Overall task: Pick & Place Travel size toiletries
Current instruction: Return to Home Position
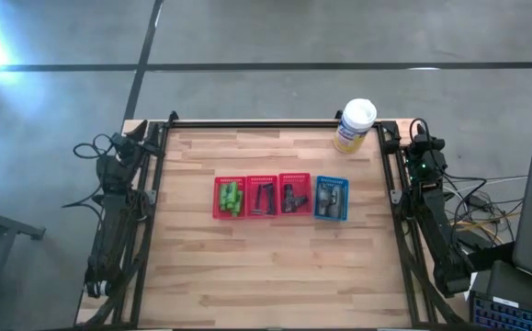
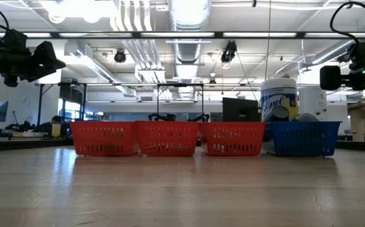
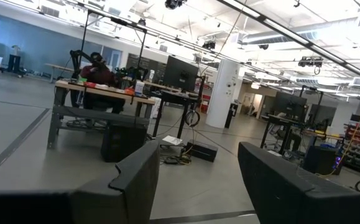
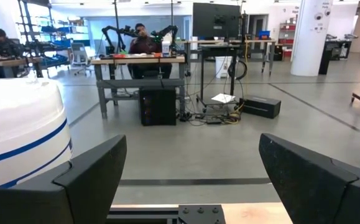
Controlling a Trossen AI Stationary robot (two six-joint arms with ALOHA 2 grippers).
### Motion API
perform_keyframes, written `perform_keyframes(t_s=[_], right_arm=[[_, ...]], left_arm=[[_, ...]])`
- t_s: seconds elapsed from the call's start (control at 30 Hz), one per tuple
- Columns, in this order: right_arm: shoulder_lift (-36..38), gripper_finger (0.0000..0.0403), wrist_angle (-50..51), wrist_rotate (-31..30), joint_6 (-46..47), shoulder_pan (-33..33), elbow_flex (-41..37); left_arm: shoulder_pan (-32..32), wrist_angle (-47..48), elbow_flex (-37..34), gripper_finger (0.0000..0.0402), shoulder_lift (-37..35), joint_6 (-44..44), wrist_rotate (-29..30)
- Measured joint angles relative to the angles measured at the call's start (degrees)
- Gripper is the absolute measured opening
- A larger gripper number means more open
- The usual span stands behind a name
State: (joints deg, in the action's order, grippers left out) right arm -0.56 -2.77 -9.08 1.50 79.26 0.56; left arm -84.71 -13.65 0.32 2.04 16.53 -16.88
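Low view, table (image 2: 182,189): bare wood in front of the blue basket (image 2: 305,140); nothing of the task lies loose on it.
Basket row: three red baskets (image 2: 168,140) stand side by side with the blue basket, which ends the row.
Grey mini bottles (image 1: 332,198): inside the blue basket. I'd guess light, stiff and slick; pinch across the narrow sides.
Small black tubes (image 1: 290,199): in the red basket next to the blue basket. Likely light and a bit squashy; take them mid-body.
Thin dark razors (image 1: 264,199): two baskets along from the blue basket. Stiff and feather-light, I reckon; hold the handle, not the head.
Green mini tubes (image 1: 232,198): in the red basket farthest from the blue basket. Probably soft-walled; a gentle grip at the middle.
Canister (image 1: 355,124): beyond the blue basket, near the table's far edge; not for sorting.
Left gripper (image 3: 195,165): at the far corner well away from the blue basket, fingers part open, empty.
Right gripper (image 4: 192,152): at the far corner beyond the blue basket, just past the canister, spread wide, holding nothing.
Job: looks sorted.
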Motion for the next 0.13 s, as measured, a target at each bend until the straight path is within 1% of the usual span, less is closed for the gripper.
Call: perform_keyframes(t_s=[0.13], right_arm=[[0.0, 0.0364, 0.0, 0.0, 0.0, 0.0, 0.0]], left_arm=[[0.0, 0.0, 0.0, 0.0222, 0.0, 0.0, 0.0]])
